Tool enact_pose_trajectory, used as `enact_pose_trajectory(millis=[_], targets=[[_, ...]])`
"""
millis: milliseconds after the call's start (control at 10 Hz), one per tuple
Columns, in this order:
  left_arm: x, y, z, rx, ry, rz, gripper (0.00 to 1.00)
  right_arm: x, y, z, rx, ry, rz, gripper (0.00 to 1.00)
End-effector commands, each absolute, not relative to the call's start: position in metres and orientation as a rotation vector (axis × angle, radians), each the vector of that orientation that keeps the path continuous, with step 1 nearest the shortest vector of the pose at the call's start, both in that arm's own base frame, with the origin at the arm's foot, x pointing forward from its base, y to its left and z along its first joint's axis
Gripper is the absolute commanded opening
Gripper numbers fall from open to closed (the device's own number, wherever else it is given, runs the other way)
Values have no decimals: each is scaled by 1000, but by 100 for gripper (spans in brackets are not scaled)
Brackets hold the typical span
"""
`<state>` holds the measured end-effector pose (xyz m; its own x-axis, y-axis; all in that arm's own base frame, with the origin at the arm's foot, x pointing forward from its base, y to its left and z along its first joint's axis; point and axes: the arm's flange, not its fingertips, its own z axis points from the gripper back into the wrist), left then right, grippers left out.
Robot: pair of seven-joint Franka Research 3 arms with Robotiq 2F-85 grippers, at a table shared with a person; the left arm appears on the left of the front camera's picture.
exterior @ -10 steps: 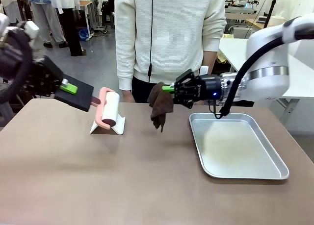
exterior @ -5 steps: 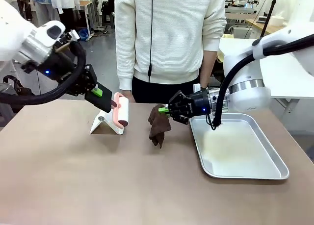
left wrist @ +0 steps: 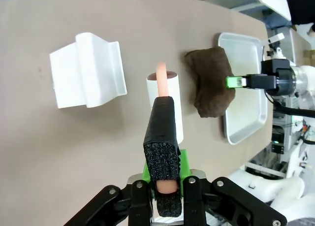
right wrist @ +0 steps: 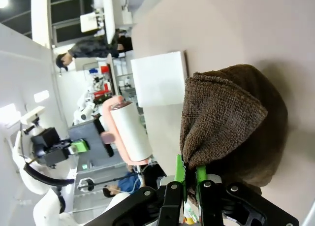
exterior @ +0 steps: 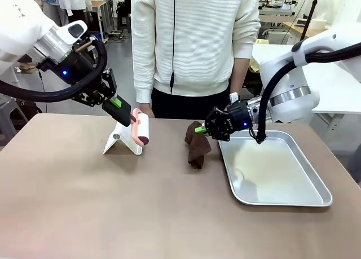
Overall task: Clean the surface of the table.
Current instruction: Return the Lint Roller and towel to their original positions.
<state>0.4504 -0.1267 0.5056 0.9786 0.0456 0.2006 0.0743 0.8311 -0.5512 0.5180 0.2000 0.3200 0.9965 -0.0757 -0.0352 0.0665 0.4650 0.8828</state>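
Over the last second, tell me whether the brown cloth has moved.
Yes. The brown cloth, pinched by the right gripper, dropped from mid-air onto the table and shifted toward the metal tray.

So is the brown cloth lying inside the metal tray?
No, the brown cloth rests on the table beside the metal tray, pinched by the right hand.

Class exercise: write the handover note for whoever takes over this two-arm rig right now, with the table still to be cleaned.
Left gripper: shut on the lint roller handle, roller just above its white stand.
Right gripper: shut on the brown cloth, whose lower end touches the table beside the metal tray.
Person stands at the far edge.
Done: both tools are in hand.
Left: wiping and rolling the table top.
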Motion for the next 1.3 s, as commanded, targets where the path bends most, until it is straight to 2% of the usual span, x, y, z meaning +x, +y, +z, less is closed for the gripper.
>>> enact_pose_trajectory(millis=[0, 600, 900, 1200], targets=[[447, -128, 502, -574, -235, -10, 22, 518, 202, 324, 1105, -28, -110, 9], [450, -128, 502, -587, -222, -12, 22, 518, 200, 320, 1087, -10, -92, 9], [481, -148, 520, -463, -168, 47, 22, 531, 225, 313, 1026, 53, -111, 9], [508, -177, 511, -373, -120, 28, 22, 534, 230, 303, 985, 64, -128, 9]])
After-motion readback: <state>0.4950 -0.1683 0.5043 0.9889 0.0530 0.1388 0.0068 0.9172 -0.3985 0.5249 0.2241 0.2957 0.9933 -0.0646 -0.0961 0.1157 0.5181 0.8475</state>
